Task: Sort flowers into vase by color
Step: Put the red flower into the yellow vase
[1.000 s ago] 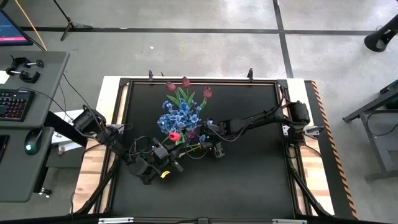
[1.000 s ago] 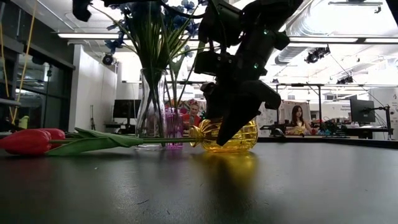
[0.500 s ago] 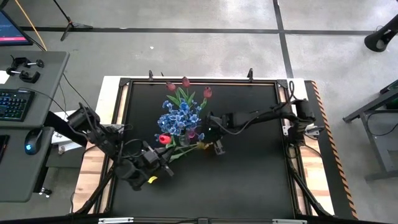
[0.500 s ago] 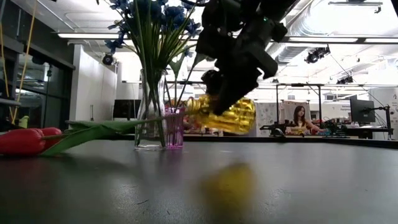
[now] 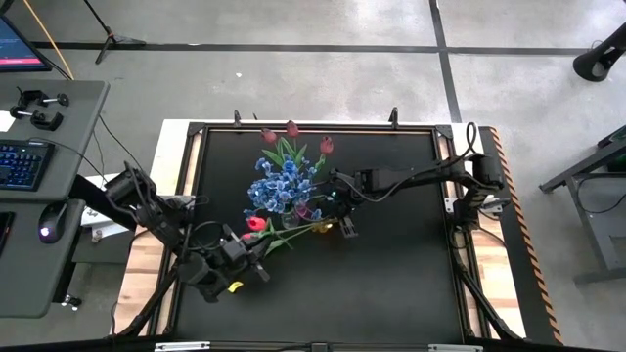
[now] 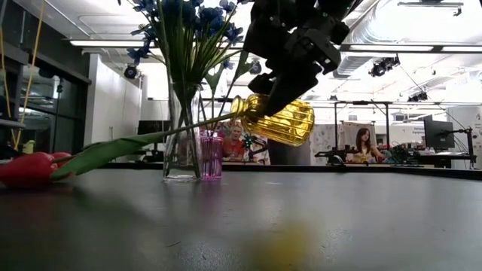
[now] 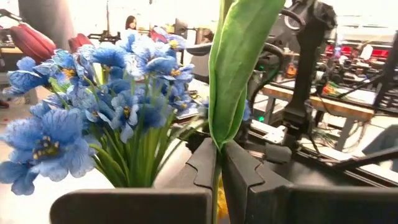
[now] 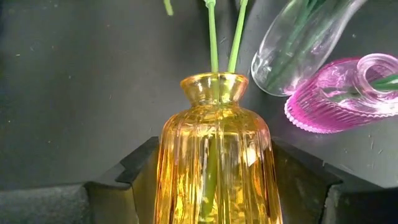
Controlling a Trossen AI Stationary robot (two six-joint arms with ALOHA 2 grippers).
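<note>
Flowers: red tulip (image 5: 257, 223) now has its stem in the yellow vase (image 6: 277, 120), which I've lifted off the tabletop (image 6: 316, 218) and tipped. Right gripper (image 5: 344, 221) jaws clamp the vase; left gripper (image 5: 256, 256) jaws pinch the stem. Seating it comes next.

no readable text, no labels, no brands, no numbers anywhere

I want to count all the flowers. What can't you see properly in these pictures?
- High view: yellow vase mostly hidden under the right gripper.
- Low view: red tulip cut off by the picture's edge.
- Left wrist view: left gripper shut on a stem; its leaf hides what's behind.
- High view: blue flowers too bunched to count.
</note>
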